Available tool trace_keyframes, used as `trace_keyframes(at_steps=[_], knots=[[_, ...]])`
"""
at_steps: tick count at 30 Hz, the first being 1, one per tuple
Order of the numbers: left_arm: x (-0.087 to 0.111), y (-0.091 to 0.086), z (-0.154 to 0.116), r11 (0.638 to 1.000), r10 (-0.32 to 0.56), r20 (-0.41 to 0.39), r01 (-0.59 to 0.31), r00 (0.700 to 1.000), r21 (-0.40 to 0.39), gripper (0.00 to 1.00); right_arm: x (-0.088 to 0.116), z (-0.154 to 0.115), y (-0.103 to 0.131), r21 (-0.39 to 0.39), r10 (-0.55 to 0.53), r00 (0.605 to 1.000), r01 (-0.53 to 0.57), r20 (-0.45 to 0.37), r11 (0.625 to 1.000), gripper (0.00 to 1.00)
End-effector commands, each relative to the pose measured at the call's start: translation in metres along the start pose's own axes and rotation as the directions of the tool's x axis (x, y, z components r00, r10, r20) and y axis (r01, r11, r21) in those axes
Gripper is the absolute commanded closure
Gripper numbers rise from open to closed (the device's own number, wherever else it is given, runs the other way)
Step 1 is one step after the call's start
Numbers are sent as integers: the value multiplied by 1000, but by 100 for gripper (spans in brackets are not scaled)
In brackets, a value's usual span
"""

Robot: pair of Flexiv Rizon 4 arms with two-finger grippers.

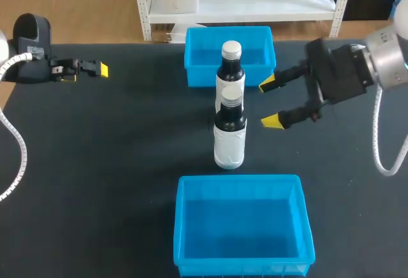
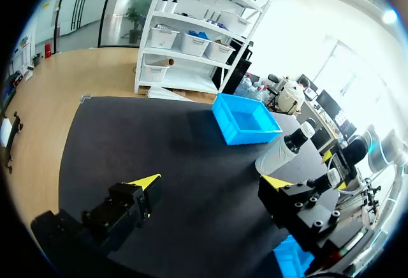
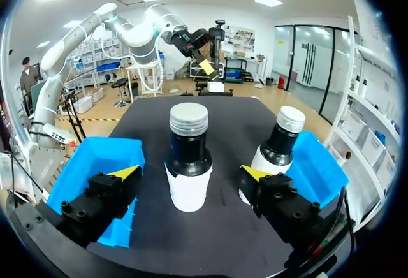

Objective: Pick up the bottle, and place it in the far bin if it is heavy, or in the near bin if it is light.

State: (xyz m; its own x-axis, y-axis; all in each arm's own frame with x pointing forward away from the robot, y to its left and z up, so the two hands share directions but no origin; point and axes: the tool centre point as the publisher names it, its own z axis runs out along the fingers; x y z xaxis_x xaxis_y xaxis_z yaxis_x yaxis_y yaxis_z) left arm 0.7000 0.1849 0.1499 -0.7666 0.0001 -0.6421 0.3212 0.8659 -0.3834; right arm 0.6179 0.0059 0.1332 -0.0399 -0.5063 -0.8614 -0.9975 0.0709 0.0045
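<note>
Bottles x2, dark w/ white labels & pale screw caps, upright on black counter (image 1: 115, 163), one behind the other, midway btwn two bins. Near bottle (image 1: 229, 134) on the side of the open blue plastic near bin (image 1: 182, 227), clear gap of counter btwn them. Far bottle (image 1: 230, 67) just in front of the matching blue plastic far bin (image 1: 194, 61), lower part hidden behind near bottle in head view. Standing apart from each other, per right wrist view.

Right claw (image 1: 270, 102) in from the right on black wrist, just beside the bottles. Yellow tips spread wide, pointed at them, pinching nothing. Seen from right wrist: near bottle (image 3: 189, 163) straight ahead, lined up w/ the gap btwn the fingers, untouched. Far bottle (image 3: 277, 144) ahead of one finger (image 3: 252, 173), far bin (image 3: 322, 163) just past it. Near bin (image 3: 89, 169) beside the other finger.

Left claw (image 2: 210, 181) well apart from all that, over the counter's far left part. Tips spread, nothing btwn them but bare counter. Bottles & far bin well ahead of it in left wrist view.
</note>
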Motion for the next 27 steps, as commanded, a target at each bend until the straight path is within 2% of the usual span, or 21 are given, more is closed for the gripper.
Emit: trace_keyframes(at_steps=[1,10,27], knots=[[0,0,0,1000,0,0,0,1000,0,0,-3,14,0,-6,4,1000,-4,-6,1000,0],[0,0,0,1000,0,0,0,1000,0,0,-15,38,6,-37,1,1000,-1,-1,999,0],[0,0,0,1000,0,0,0,1000,0,0,-21,60,4,-65,20,999,-18,28,998,0]])
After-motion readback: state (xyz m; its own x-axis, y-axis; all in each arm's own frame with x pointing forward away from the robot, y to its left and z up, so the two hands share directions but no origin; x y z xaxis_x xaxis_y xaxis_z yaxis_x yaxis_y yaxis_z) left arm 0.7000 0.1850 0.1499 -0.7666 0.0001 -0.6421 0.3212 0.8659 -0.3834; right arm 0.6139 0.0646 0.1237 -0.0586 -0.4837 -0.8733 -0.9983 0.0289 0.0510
